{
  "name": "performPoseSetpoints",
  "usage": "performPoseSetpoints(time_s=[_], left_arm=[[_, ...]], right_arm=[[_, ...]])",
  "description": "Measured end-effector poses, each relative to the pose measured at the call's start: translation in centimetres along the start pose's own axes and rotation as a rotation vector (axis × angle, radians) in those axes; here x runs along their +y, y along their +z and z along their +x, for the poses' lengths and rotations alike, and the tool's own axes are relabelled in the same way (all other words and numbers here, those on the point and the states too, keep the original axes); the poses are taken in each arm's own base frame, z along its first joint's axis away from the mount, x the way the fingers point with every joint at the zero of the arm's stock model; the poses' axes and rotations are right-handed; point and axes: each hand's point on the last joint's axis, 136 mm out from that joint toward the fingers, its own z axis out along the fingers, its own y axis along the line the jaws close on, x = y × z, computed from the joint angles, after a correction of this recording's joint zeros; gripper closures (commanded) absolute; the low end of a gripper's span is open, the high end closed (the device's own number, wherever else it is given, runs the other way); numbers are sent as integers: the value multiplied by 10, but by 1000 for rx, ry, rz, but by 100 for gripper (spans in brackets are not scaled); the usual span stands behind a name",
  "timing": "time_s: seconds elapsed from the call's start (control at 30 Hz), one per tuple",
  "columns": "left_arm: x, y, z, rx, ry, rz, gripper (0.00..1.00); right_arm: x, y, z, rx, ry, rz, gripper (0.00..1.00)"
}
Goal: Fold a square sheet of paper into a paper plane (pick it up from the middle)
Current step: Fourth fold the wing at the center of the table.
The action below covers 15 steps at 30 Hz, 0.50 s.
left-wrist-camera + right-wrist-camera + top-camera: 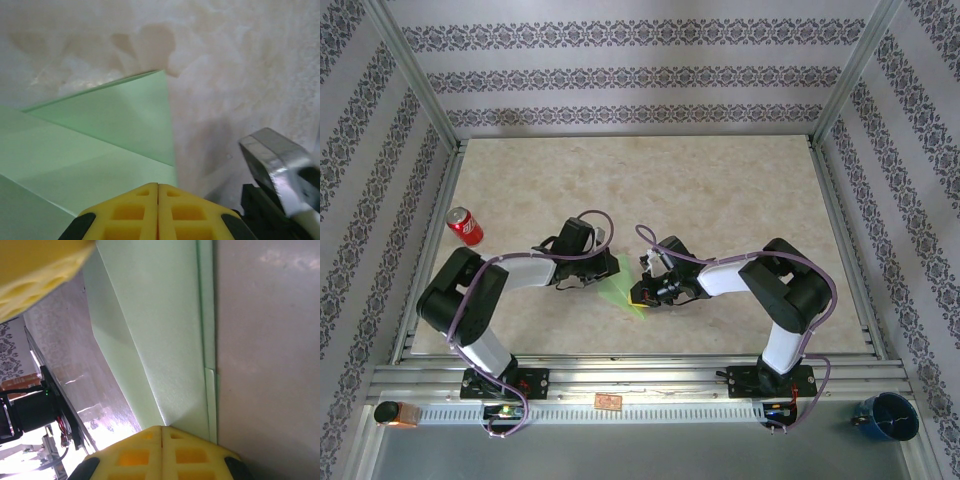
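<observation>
The light green sheet of paper lies folded on the table between my two grippers, in a pointed wedge with layered flaps. My left gripper is shut, and its yellow tips rest on the paper close to its right edge. The right gripper is shut too. Its tips sit on the paper near a long folded edge with stacked layers. Nothing shows between either pair of jaws. The arms hide part of the paper in the top view.
A red soda can lies at the left of the table. Off the table's near right corner stands a blue cup. Patterned walls and metal rails enclose the table.
</observation>
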Motion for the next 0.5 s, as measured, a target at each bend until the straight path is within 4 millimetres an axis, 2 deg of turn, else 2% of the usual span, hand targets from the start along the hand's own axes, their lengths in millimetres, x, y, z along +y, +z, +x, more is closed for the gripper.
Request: performPoseSetpoints(time_s=[0.2, 0.33, 0.5], left_arm=[[16, 6, -1, -12, -15, -55, 93], [17, 7, 0, -18, -11, -51, 95], [18, 7, 0, -31, 0, -37, 95]], right_arm=[[0, -2, 3, 8, 12, 7, 100], [2, -4, 3, 18, 38, 18, 100], [27, -5, -15, -8, 25, 0, 100]])
